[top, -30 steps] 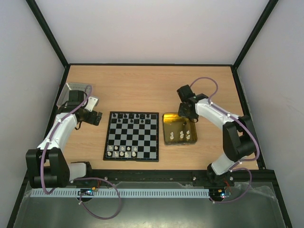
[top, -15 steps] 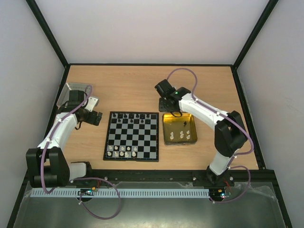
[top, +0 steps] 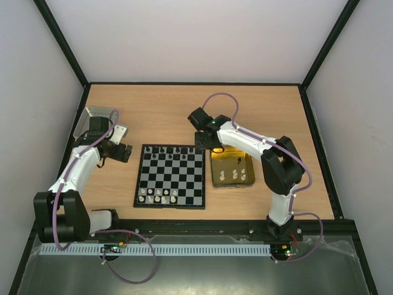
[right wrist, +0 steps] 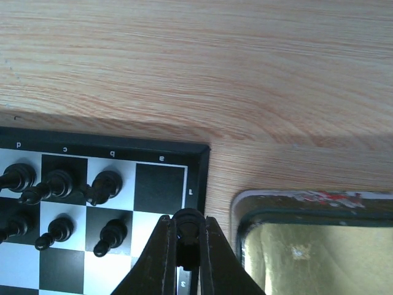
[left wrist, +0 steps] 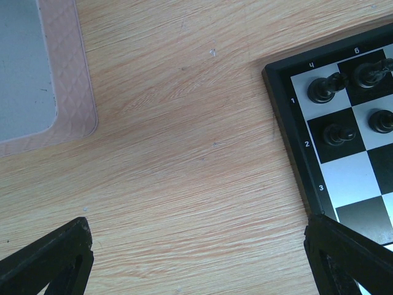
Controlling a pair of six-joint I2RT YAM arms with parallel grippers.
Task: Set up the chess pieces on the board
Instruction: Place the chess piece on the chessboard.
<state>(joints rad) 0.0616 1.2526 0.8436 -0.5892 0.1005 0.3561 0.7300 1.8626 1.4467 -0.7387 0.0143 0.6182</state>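
Observation:
The board (top: pixel 178 178) lies mid-table. Several black chess pieces (top: pixel 169 150) stand on its far rows and several white ones (top: pixel 158 195) on its near rows. My right gripper (top: pixel 203 141) hovers over the board's far right corner, shut on a black piece (right wrist: pixel 188 228). In the right wrist view that piece hangs just beside the empty black corner square (right wrist: pixel 159 187), with black pieces (right wrist: pixel 104 184) to its left. My left gripper (top: pixel 124 152) is open over bare wood left of the board (left wrist: pixel 344 172), its fingers (left wrist: pixel 49 264) spread wide with nothing between them.
A gold tin tray (top: pixel 214 167) sits right of the board, holding a few white pieces (top: pixel 234 175) and one black piece (top: pixel 237 161); its rim (right wrist: pixel 295 200) is close to my right fingers. A silver-grey lid (top: pixel 98 118) lies at the far left, near my left gripper.
My right arm has swung left from above the tray's far side to the board's far right corner, still shut on the black piece. The left arm has not moved.

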